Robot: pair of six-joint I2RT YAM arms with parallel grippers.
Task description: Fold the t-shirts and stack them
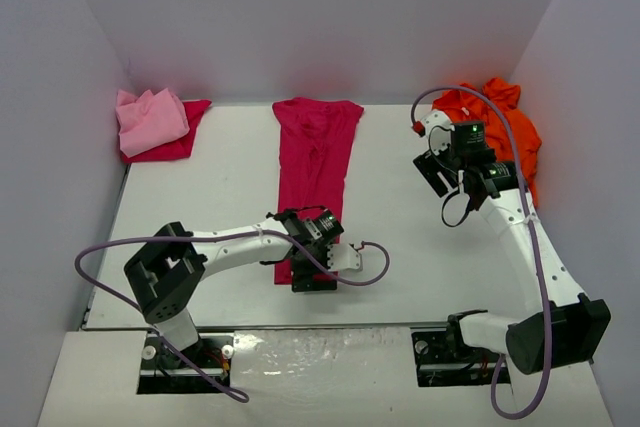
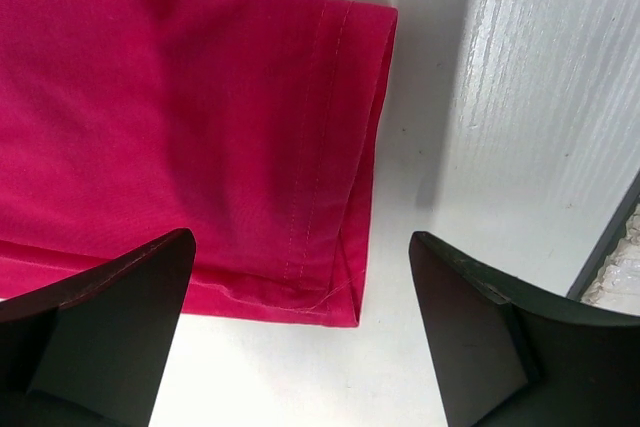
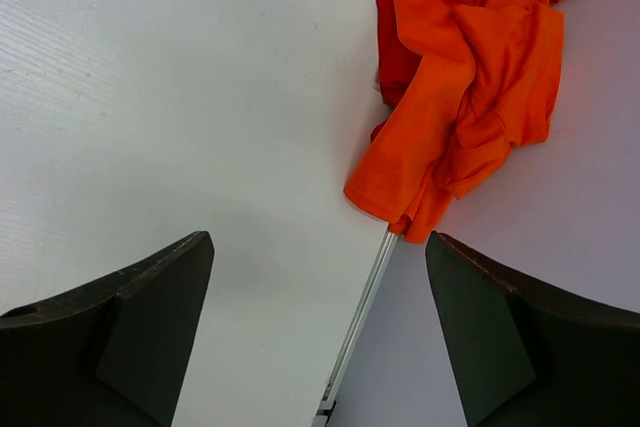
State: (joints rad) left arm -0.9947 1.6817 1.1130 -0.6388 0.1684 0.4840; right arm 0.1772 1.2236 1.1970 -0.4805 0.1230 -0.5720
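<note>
A crimson-magenta t-shirt (image 1: 315,162) lies folded lengthwise in a long strip down the table's middle. Its hem corner (image 2: 340,287) shows in the left wrist view. My left gripper (image 1: 318,269) is open and empty just above that near hem corner, its jaws standing either side of it. A crumpled bright orange t-shirt (image 1: 500,122) lies at the far right edge, also in the right wrist view (image 3: 470,77). My right gripper (image 1: 470,182) is open and empty above the table beside it. A light pink t-shirt (image 1: 150,117) sits bunched on another crimson one (image 1: 185,137) at the far left.
The table's right edge rail (image 3: 365,317) runs under my right gripper. Grey walls (image 1: 320,17) enclose the table on three sides. The left arm's purple cable (image 1: 365,277) loops over the table by the hem.
</note>
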